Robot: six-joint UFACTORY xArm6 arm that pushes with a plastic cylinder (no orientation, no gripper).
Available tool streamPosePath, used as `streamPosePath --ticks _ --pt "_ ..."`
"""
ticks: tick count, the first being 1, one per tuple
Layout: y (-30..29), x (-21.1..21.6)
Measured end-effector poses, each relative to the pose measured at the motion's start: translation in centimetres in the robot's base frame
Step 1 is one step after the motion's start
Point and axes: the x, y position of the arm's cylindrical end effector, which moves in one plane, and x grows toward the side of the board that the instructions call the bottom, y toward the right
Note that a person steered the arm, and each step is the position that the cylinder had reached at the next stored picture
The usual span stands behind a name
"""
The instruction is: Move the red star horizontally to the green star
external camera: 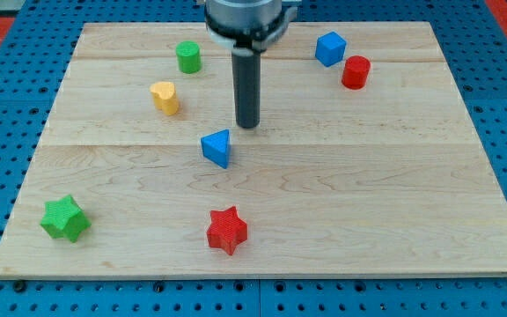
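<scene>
The red star (227,230) lies near the view's bottom, a little left of centre. The green star (65,218) lies at the bottom left, at about the same height and well to the left of the red star. My tip (248,124) stands in the upper middle of the board, well above the red star and just up and right of the blue triangle block (217,148), with a small gap between them.
A green cylinder (188,57) and a yellow heart block (165,97) sit at the upper left. A blue cube (330,48) and a red cylinder (356,72) sit at the upper right. The wooden board (394,194) rests on a blue pegboard.
</scene>
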Motion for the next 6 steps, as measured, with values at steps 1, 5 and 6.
streamPosePath --ticks 1,5,6 --pt "-2.4 0.7" --pt "8.1 23.6" --pt "5.5 22.5"
